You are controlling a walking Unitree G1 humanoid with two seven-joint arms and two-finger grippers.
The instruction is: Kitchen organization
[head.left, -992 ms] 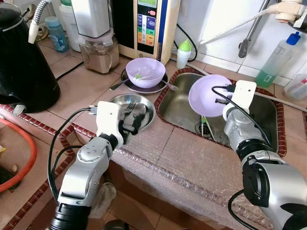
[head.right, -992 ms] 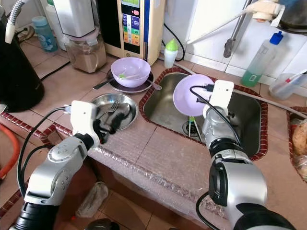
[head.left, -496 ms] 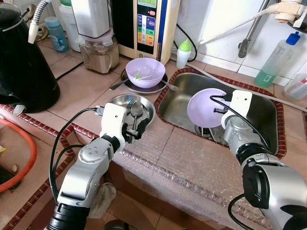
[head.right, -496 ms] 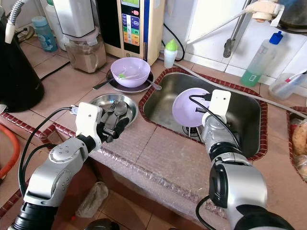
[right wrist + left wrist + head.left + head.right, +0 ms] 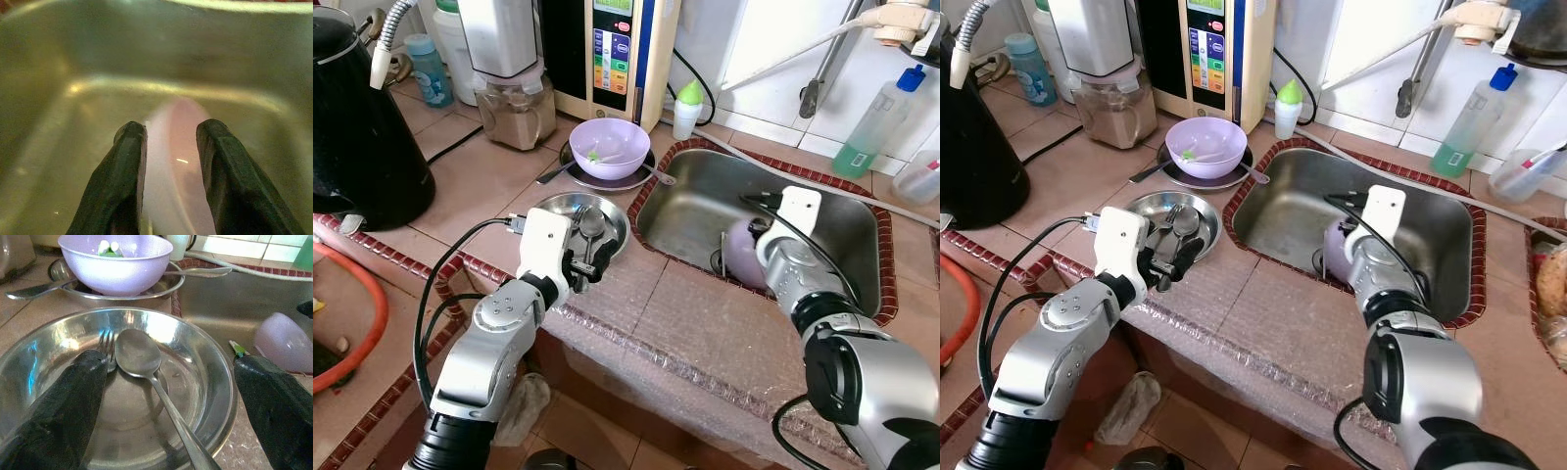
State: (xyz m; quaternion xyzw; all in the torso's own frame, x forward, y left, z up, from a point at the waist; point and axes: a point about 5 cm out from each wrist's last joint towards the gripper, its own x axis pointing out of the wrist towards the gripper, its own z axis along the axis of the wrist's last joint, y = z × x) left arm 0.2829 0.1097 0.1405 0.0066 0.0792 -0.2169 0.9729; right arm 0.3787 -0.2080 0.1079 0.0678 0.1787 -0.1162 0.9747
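Note:
My left gripper (image 5: pixel 592 257) hangs open just above the near rim of a steel plate (image 5: pixel 553 206) on the counter. In that plate lie a spoon (image 5: pixel 137 350) and a fork (image 5: pixel 108 340), between the open fingers in the left wrist view. My right gripper (image 5: pixel 168 132) reaches down into the steel sink (image 5: pixel 675 211), parted around the rim of a lilac bowl (image 5: pixel 741 262) that rests low by the drain. A lilac bowl (image 5: pixel 610 147) with green scraps sits on a second steel plate behind the first one.
A black kettle (image 5: pixel 357 117) stands at the far left. A blender (image 5: pixel 514 88) and a microwave line the back wall. A green-capped bottle (image 5: pixel 687 108), a soap bottle (image 5: pixel 876 122) and the faucet (image 5: pixel 901 20) surround the sink.
My right gripper has lowered the lilac bowl from above the sink down to its floor. My left gripper shifted slightly over the steel plate early on, then stayed put.

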